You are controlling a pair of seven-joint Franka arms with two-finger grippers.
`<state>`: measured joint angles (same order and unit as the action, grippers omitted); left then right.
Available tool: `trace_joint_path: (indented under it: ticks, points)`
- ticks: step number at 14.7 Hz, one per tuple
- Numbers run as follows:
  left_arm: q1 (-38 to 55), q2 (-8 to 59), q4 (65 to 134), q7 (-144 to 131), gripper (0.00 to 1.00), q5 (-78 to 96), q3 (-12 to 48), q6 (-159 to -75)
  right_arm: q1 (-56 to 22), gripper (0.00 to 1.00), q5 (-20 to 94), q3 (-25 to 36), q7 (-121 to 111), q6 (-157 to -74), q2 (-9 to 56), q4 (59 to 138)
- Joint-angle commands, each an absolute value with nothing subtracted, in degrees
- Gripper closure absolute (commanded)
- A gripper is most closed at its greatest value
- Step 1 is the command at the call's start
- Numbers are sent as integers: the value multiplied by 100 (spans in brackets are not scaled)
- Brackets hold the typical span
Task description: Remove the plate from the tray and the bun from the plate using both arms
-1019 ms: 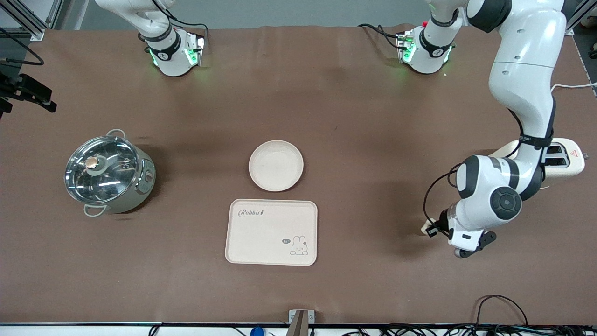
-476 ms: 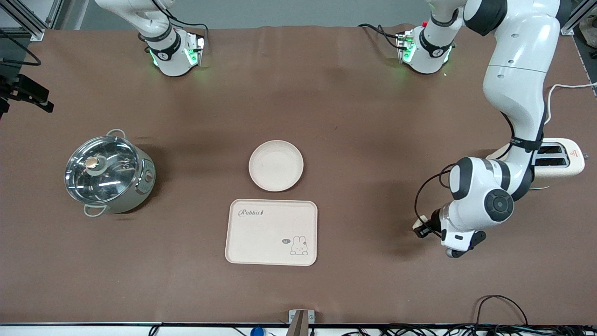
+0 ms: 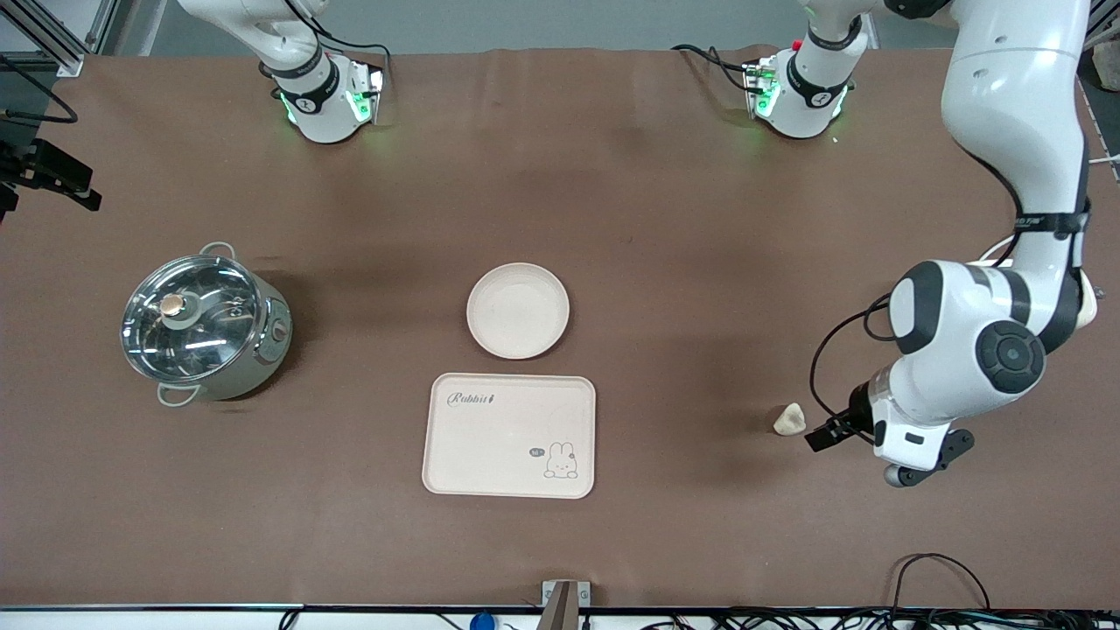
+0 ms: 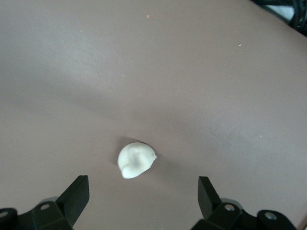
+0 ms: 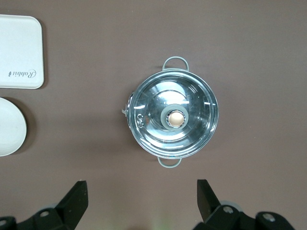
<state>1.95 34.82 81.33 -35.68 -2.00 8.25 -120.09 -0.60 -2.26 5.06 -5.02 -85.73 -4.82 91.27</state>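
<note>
The bun (image 3: 789, 418), a small pale dough lump, lies on the brown table toward the left arm's end, apart from the tray. It also shows in the left wrist view (image 4: 136, 159). My left gripper (image 3: 829, 431) is open and empty well above the table, over and to the side of the bun; in its own view (image 4: 141, 196) the bun lies just ahead of the fingertips. The round cream plate (image 3: 518, 311) sits mid-table, empty. My right gripper (image 5: 141, 199) is open and empty, high over the table by the pot, and shows at the left edge of the front view.
A rectangular cream tray (image 3: 509, 435) with a rabbit drawing lies nearer the front camera than the plate. A steel pot (image 3: 203, 325) with a glass lid stands toward the right arm's end. A cream toaster (image 3: 1088, 302) is mostly hidden by the left arm.
The left gripper carried the bun a little toward the tray, let it go on the table, and drew back up toward the left arm's end. The right arm has not moved.
</note>
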Motion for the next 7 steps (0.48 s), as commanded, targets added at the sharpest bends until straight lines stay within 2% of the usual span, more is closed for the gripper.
trace_joint_path:
  ticks: [1, 5, 7]
  points:
    - [237, 3147, 8139, -3480, 0, -439, 853, -11551, -35, 0, -281, 475, -483, -8543, -492, 9114]
    - [194, 2244, 8147, -3340, 0, -633, 861, -10672, -35, 0, -255, 475, -483, -8534, -492, 9105]
    - [167, 1760, 8147, -3026, 0, -633, 870, -10486, -26, 0, -237, 483, -475, -8534, -492, 9114]
